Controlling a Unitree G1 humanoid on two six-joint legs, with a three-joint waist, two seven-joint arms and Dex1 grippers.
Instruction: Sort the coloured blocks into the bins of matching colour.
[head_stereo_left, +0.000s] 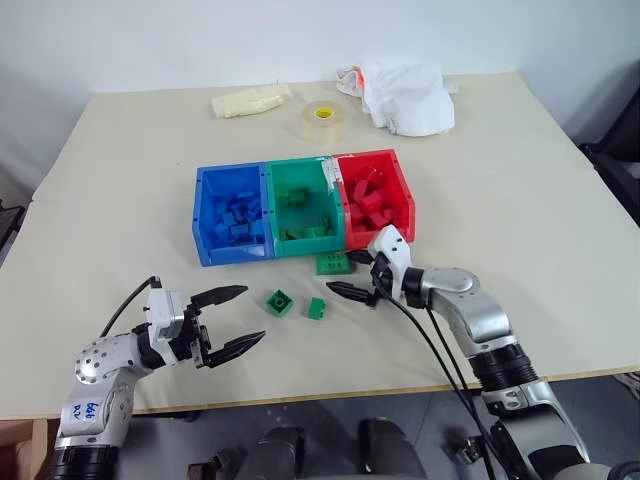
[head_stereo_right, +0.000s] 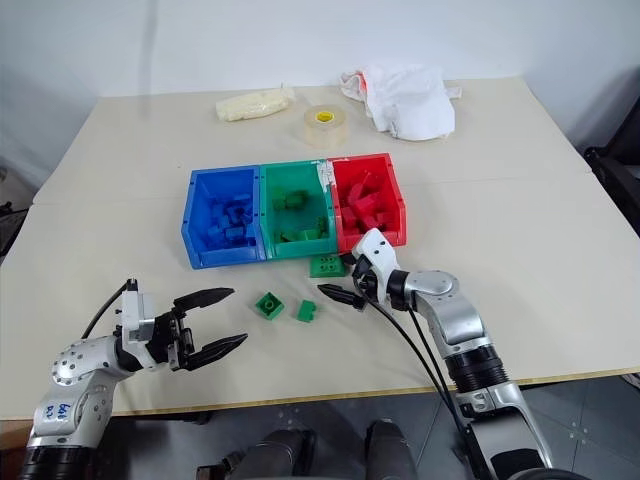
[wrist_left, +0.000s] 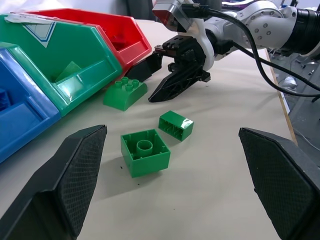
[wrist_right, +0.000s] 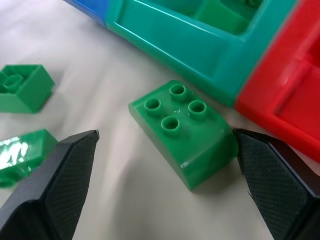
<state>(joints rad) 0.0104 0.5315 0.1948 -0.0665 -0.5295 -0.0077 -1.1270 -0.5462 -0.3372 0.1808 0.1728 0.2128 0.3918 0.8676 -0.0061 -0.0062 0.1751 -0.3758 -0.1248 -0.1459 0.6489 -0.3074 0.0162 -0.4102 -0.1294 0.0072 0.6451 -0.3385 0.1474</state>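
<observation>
Three joined bins stand mid-table: blue (head_stereo_left: 232, 253), green (head_stereo_left: 300, 246) and red (head_stereo_left: 402, 188), each holding blocks of its own colour. Three green blocks lie loose on the table in front of them: an upturned cube (head_stereo_left: 279, 302), a small one (head_stereo_left: 317, 308) and a studded one (wrist_right: 182, 125) close to the green bin's front wall. My right gripper (head_stereo_left: 354, 275) is open, low over the table, its fingers either side of the studded block and one right up against it. My left gripper (head_stereo_left: 253, 313) is open and empty, left of the other two blocks.
A tape roll (head_stereo_left: 323, 120), a crumpled white cloth (head_stereo_left: 405, 95) and a pale yellow packet (head_stereo_left: 250, 101) lie at the far side of the table. Black cables hang from my right arm over the table's near edge (head_stereo_left: 330, 392).
</observation>
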